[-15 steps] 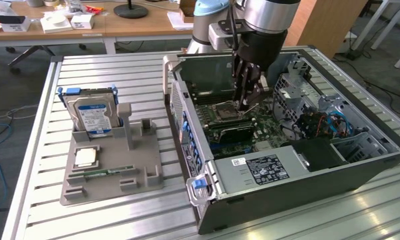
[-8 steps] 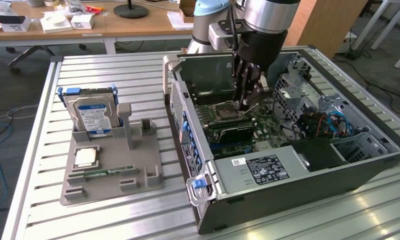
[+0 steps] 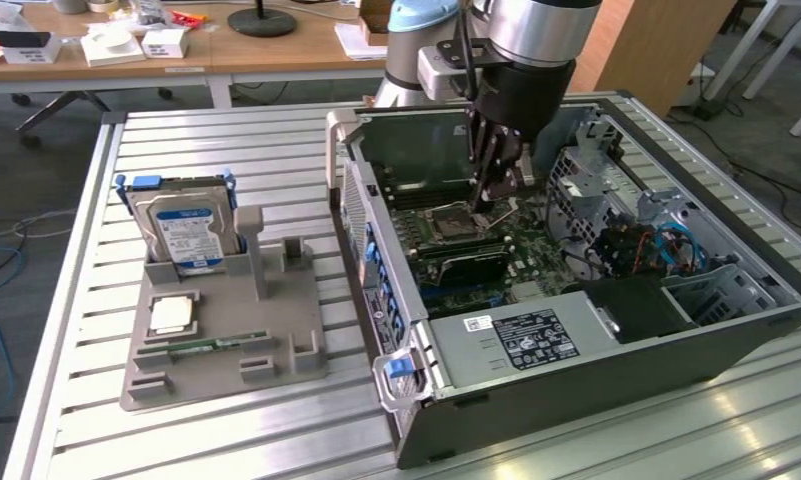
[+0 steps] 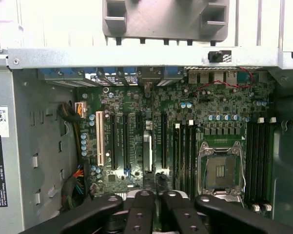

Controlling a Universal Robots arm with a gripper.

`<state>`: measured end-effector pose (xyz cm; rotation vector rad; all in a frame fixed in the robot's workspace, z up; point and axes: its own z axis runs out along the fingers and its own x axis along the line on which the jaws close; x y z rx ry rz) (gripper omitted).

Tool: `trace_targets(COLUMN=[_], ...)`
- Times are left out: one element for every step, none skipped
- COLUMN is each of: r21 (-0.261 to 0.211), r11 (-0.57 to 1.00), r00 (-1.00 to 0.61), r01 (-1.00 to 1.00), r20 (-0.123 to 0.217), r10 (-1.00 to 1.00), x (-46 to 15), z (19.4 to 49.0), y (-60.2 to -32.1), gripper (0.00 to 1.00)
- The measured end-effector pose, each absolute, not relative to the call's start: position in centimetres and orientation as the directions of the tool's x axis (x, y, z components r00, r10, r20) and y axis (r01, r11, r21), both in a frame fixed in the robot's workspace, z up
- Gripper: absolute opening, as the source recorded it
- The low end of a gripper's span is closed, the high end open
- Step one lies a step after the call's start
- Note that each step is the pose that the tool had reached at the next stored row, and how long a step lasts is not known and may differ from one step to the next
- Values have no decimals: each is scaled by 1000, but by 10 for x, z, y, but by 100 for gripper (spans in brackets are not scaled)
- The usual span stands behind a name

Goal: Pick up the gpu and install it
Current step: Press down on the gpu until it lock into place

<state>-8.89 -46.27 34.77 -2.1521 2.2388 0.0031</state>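
The tool [image 3: 494,200] [image 4: 156,195] points straight down into the open computer case [image 3: 574,360], its dark fingers [image 3: 484,150] drawn together to a narrow tip with nothing visible between them. It hangs low over the green motherboard [image 3: 534,250], close to the open CPU socket [image 3: 451,218] [image 4: 223,170].

The arm [image 3: 534,40] drops almost vertically from above the far wall of the case, with the wrist body directly over the tool and a cable running down its side.

The gpu [image 3: 470,262] [image 4: 147,151] stands on edge in a motherboard slot. In the exterior view it is a thin black-topped card just on the near side of the socket, apart from the fingertips. In the wrist view it is a pale, blade-like strip among the long black slots.

The case lies on its side on a slatted metal surface [image 3: 240,140]. To the exterior view's left, a grey parts holder [image 3: 227,340] carries an upright hard drive [image 3: 187,230] with a blue-white label.
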Motion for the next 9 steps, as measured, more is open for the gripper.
trace_targets(r21=[-24,-24,-24,-24,-24,-24,-24,-24,-24], r11=[40,40,40,40,40,40,40,40,40], r00=[-39,-39,-39,-39,-39,-39,-39,-39,-39], r01=[-999,-999,-999,-999,-999,-999,-999,-999,-999], r20=[-27,-27,-27,-27,-27,-27,-27,-27,-27], r10=[-999,-999,-999,-999,-999,-999,-999,-999,-999], x=[-89,-89,-89,-89,-89,-89,-89,-89,-89], z=[348,348,348,348,348,348,348,348,348], y=[-463,-463,-463,-463,-463,-463,-463,-463,-463], gripper=[10,10,10,10,10,10,10,10,10])
